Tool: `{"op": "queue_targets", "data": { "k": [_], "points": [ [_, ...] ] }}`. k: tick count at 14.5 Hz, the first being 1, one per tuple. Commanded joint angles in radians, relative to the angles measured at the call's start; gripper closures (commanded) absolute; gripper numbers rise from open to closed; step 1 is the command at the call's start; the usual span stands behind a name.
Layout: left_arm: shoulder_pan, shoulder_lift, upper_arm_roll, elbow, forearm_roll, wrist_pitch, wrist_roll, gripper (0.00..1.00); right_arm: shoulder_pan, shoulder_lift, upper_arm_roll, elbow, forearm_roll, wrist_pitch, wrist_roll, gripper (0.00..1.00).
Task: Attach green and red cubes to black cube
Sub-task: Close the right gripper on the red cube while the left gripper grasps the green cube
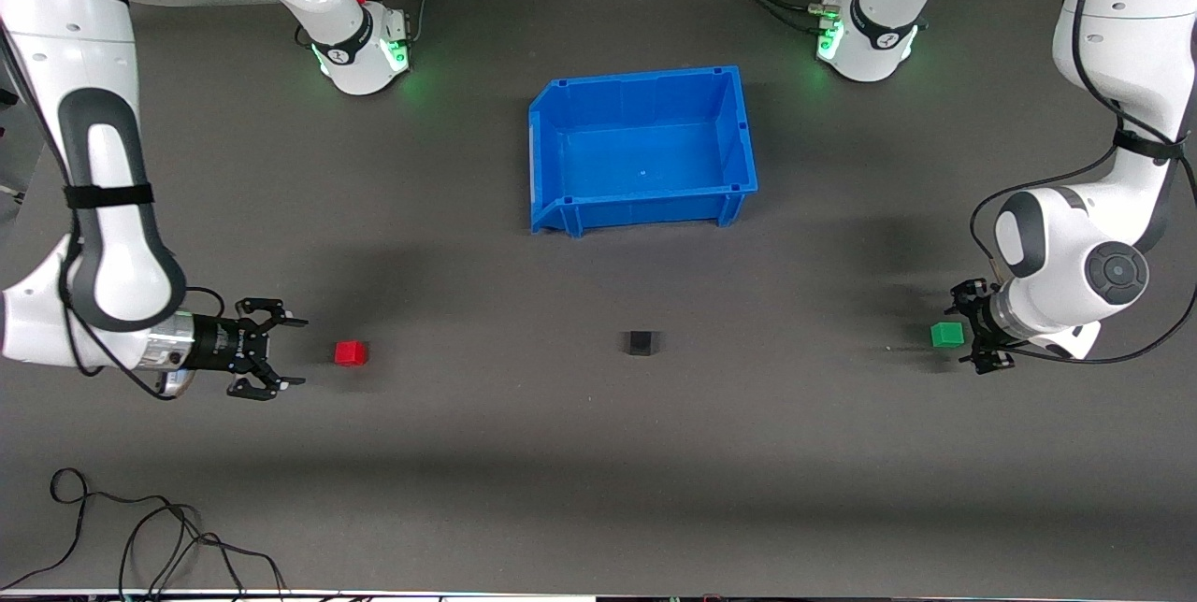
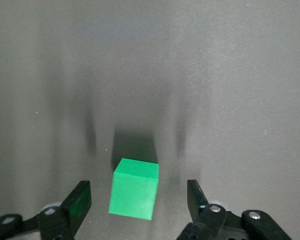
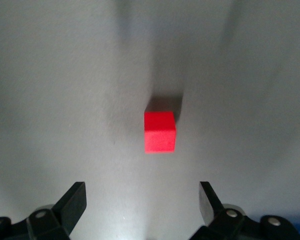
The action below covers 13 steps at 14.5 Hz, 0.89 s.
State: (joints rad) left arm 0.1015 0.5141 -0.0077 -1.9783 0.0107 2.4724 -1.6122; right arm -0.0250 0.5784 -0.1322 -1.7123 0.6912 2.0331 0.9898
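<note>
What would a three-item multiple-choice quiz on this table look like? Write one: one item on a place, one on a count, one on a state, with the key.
1. Where does the black cube lie?
A. In the blue bin
B. On the table between the red cube and the green cube
C. On top of the red cube

2. How many small cubes are on the table?
A. Two
B. Three
C. Five

3. How does the left gripper stand?
A. Jaws open, one on each side of the green cube
B. Shut on the black cube
C. Holding the green cube over the bin

Key: 1 B, the red cube lies toward the right arm's end, the green cube toward the left arm's, and the blue bin holds nothing. 2 B, one red, one black, one green. 3 A, gaps show beside the green cube. The right gripper is open too, short of the red cube.
</note>
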Motion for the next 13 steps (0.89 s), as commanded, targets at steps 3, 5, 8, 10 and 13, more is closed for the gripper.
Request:
{"op": "queue_targets", "data": {
  "k": [3,5,8,10,13],
  "points": [
    [-0.02,-0.019,-0.001,-0.047,0.031,0.005,0.021,0.14,0.005,0.009,-0.003,-0.073,0.119,0.05,-0.085,0.0],
    [-0.016,-0.017,0.0,-0.042,0.04,0.008,0.026,0.24,0.005,0.027,-0.003,-0.073,0.136,0.067,-0.086,0.0],
    [-0.011,-0.011,0.0,-0.044,0.04,0.028,0.026,0.47,0.011,0.057,-0.001,-0.076,0.171,0.105,-0.121,0.0],
    [-0.009,-0.011,0.0,-0.044,0.04,0.033,0.026,0.48,0.011,0.08,-0.003,-0.075,0.211,0.105,-0.161,0.0],
    [0.0,-0.009,0.0,-0.04,0.064,0.034,0.026,0.47,0.01,0.09,-0.001,-0.075,0.214,0.105,-0.166,0.0]
  ]
}}
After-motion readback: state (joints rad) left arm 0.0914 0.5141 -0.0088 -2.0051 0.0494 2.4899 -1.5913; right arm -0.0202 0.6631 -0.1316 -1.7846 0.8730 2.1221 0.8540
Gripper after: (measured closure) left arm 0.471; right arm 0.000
